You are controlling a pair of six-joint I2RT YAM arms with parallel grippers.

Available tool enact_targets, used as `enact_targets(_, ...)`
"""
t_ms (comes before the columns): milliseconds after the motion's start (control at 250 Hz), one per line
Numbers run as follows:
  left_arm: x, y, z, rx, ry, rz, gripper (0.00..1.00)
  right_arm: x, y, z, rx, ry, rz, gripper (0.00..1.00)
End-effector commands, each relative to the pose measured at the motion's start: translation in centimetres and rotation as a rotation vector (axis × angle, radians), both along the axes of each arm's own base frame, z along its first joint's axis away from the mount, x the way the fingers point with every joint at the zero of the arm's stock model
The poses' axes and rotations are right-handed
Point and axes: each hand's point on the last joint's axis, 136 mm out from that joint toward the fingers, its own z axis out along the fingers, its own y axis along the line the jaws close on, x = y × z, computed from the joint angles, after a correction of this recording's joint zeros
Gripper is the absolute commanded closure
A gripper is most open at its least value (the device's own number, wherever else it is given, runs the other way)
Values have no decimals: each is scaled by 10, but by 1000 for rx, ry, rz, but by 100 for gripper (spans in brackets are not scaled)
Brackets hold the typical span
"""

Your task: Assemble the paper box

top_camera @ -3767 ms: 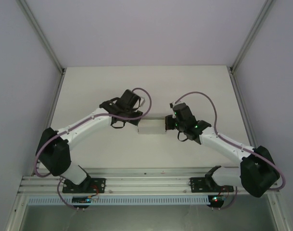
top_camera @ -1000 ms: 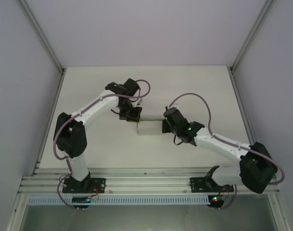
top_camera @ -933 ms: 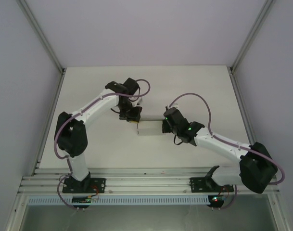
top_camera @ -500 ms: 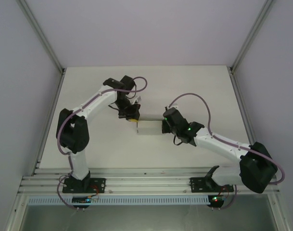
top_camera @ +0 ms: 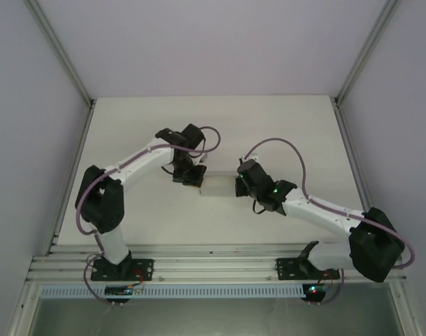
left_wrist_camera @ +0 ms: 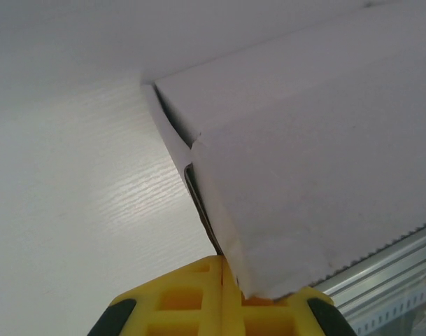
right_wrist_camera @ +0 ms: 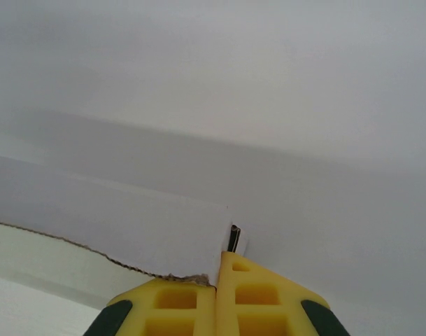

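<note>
The paper box [top_camera: 217,187] is a small white folded box lying on the table [top_camera: 268,126] between my two grippers. My left gripper [top_camera: 194,183] is shut with its tips against the box's left end. In the left wrist view its yellow fingers [left_wrist_camera: 199,294] meet with nothing between them. A white panel of the box [left_wrist_camera: 303,140] lies over the right finger beside a corner seam. My right gripper [top_camera: 238,186] is shut at the box's right end. In the right wrist view a flap of the box [right_wrist_camera: 129,224] with a raw cut edge rests on the closed gripper [right_wrist_camera: 218,273].
An aluminium rail [top_camera: 213,266] runs along the near edge of the table by the arm bases and shows again in the left wrist view [left_wrist_camera: 387,273]. Pale enclosure walls stand on the left, right and far sides.
The left arm's elbow and wrist have swung toward the near side while its gripper stayed at the box's left end, a little lower. The right arm and box have barely shifted.
</note>
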Motion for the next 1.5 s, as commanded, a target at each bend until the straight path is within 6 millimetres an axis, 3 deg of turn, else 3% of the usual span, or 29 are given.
enact_targets(0, -5, 10, -28, 59, 24, 53, 100, -38, -15, -54, -110, 175, 77, 100)
enact_targets(124, -2, 8, -28, 50, 12, 59, 100, -37, -12, -46, -94, 155, 95, 97)
enact_targets(260, 1, 7, -26, 44, 2, 56, 100, -38, -6, -28, -43, 134, 123, 80)
enact_targets(344, 1, 6, -24, 41, -2, 53, 100, -34, -7, -14, -14, 98, 118, 76)
enact_targets(488, 2, 7, -26, 48, -5, 55, 100, -24, -10, 14, 55, 40, 106, 49)
enact_targets(676, 4, 3, -22, 28, -9, 47, 100, -14, -14, 39, 125, 0, 103, 33)
enact_targets(908, 7, -1, -19, 16, -22, 35, 100, 8, -18, 59, 183, -32, 54, 27)
enact_targets(1032, 9, -3, -17, 6, -29, 35, 100, 16, -23, 47, 166, 15, 15, 27)
enact_targets(1232, 11, -5, -3, -18, -61, 24, 100, 13, -29, 10, 144, 131, -36, 32)
enact_targets(1500, 13, -10, 29, -75, -135, -13, 84, -9, -36, -38, 143, 255, -89, 41)
